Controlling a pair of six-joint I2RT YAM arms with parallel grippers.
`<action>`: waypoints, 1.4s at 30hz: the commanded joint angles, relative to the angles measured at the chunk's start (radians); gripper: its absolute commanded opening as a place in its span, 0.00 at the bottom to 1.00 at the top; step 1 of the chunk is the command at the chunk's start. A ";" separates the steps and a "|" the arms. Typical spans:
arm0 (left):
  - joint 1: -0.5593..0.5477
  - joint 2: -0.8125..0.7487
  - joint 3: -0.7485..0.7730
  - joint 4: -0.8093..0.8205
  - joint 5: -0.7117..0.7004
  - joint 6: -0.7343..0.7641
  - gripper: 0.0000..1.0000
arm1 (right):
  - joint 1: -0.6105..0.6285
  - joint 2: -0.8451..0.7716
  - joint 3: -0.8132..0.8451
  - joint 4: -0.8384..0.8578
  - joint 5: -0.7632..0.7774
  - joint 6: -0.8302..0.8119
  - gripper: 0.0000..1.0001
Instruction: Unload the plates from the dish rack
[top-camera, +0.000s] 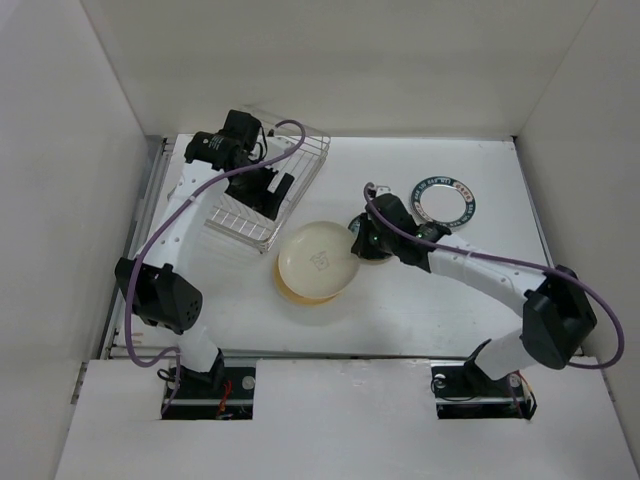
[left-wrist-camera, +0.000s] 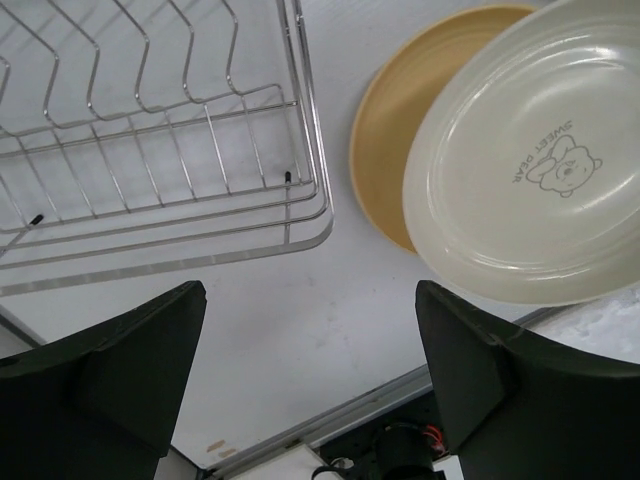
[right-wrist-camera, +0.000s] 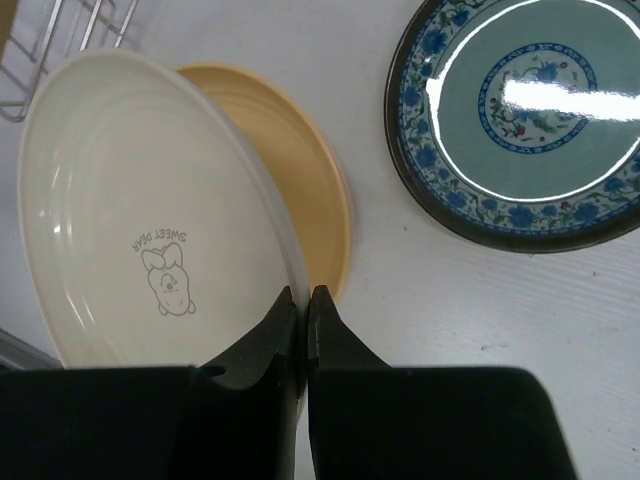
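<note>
Right wrist, tan plate (right-wrist-camera: 305, 190) mostly under cream plate (right-wrist-camera: 130, 190) (teal plate (right-wrist-camera: 520, 120) cropped)

looks like a robotics lab test cell: plain white panels (top-camera: 60, 150) box in a bare white desk (top-camera: 400, 320) on the left, right and far sides, two robot arms (top-camera: 165, 295) trailing purple cables (top-camera: 490, 262) are bolted along its near edge, and a dish rack (top-camera: 310, 150) sits out on it, with a cream plate held above the desk by the right arm.

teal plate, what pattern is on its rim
The rim of the teal plate has blue flowers and a dark outer edge; clearest in the right wrist view.
</note>
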 joint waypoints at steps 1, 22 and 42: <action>-0.001 -0.050 0.029 0.009 -0.066 -0.013 0.84 | -0.002 0.070 0.037 0.062 0.030 0.015 0.00; -0.001 -0.070 0.038 0.009 -0.105 0.018 0.85 | 0.055 0.298 0.165 -0.031 0.085 0.018 0.35; -0.001 -0.089 0.038 0.009 -0.137 0.027 0.85 | 0.055 0.371 0.205 -0.036 0.066 0.018 0.30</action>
